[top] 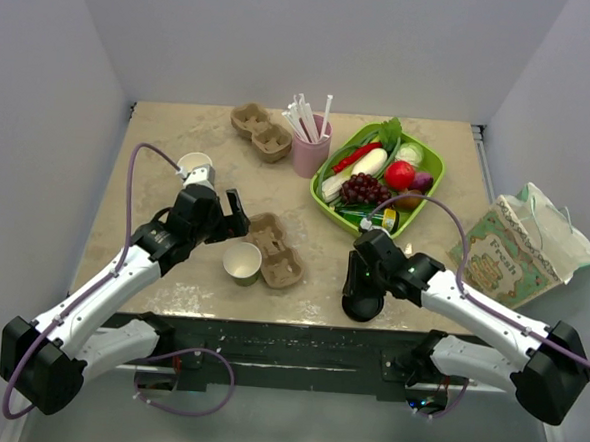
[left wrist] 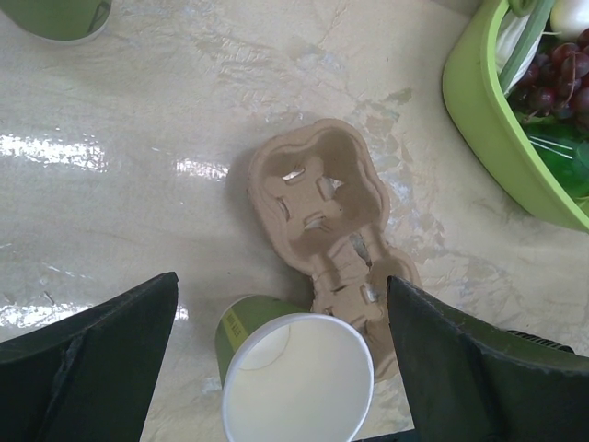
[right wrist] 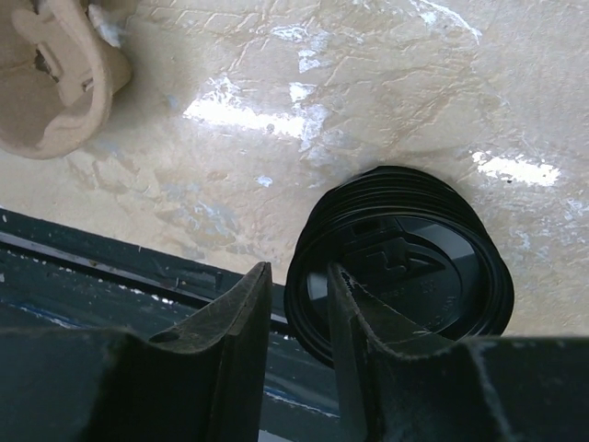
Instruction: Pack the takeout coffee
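From the top view, the beige marbled table point(top: 171, 123) carried several containers. A small paper takeout coffee cup with greenish sides point(top: 242, 263) stood upright with its top open, just beside the near end of a brown moulded-cardboard two-well cup carrier point(top: 278, 250). The left gripper point(top: 230, 222) hung over them with its jaws spread wide, gripping nothing. A second paper cup point(top: 193, 161) stood behind that arm. Farther back were another cardboard carrier point(top: 261, 132) and a pink tumbler point(top: 309, 154) holding white straws point(top: 306, 117). A lime-green plastic tray point(top: 317, 195) held dark red grapes point(top: 362, 188), a round red fruit point(top: 399, 174), a long white vegetable point(top: 369, 162) and leafy greens point(top: 391, 132). A printed green-and-white paper bag point(top: 518, 255) lay off the table's right side, its contents hidden. The right gripper point(top: 362, 303) was down at the table's near edge.

In the left wrist view, the left gripper point(left wrist: 281, 281) framed the carrier point(left wrist: 317, 193), whose wells showed only their own cardboard flaps. The coffee cup point(left wrist: 299, 382) showed its white inside; whether it touched the carrier could not be told. The second cup point(left wrist: 55, 14) had green sides too. The tray point(left wrist: 479, 129) held the grapes point(left wrist: 552, 83).

In the right wrist view, a low stack of round black plastic lids point(right wrist: 405, 258) sat at the table's near edge. The right gripper point(right wrist: 297, 269) straddled the top lid's rim with its jaws narrow. Whether they pinched it could not be told. One end of the carrier point(right wrist: 55, 83) showed at the upper left.
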You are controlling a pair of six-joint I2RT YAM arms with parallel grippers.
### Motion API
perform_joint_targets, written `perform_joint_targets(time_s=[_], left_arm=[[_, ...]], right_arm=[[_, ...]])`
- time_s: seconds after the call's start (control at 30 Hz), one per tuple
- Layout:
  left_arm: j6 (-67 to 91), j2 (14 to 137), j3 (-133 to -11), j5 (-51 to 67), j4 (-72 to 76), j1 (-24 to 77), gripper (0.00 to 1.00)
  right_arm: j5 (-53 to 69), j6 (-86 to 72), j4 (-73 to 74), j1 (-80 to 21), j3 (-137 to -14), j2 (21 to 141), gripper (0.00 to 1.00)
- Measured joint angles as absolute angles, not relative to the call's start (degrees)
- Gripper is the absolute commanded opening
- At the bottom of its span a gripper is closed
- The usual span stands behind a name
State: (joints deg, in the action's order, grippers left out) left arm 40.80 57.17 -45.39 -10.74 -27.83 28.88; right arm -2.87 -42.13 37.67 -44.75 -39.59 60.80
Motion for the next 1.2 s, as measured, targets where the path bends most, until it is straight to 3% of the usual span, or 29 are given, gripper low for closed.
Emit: perform_joint_targets(time_s=[0.6, 0.93, 1.2], left_arm=[[40.8, 57.1, -45.1, -12.0, -27.9, 28.9, 1.00], [40.8, 56.7, -45.1, -12.2, -27.8, 28.9, 1.00], [40.8, 56.5, -45.1, -12.2, -27.8, 28.9, 1.00]], right_arm=[[-5.3, -46.0, 38.6, -47.0, -39.6, 60.8, 0.16], [-5.3, -46.5, 38.6, -47.2, -39.6, 60.8, 0.00], [-5.7, -46.6, 39.5, -47.2, -39.6, 60.4, 0.00]])
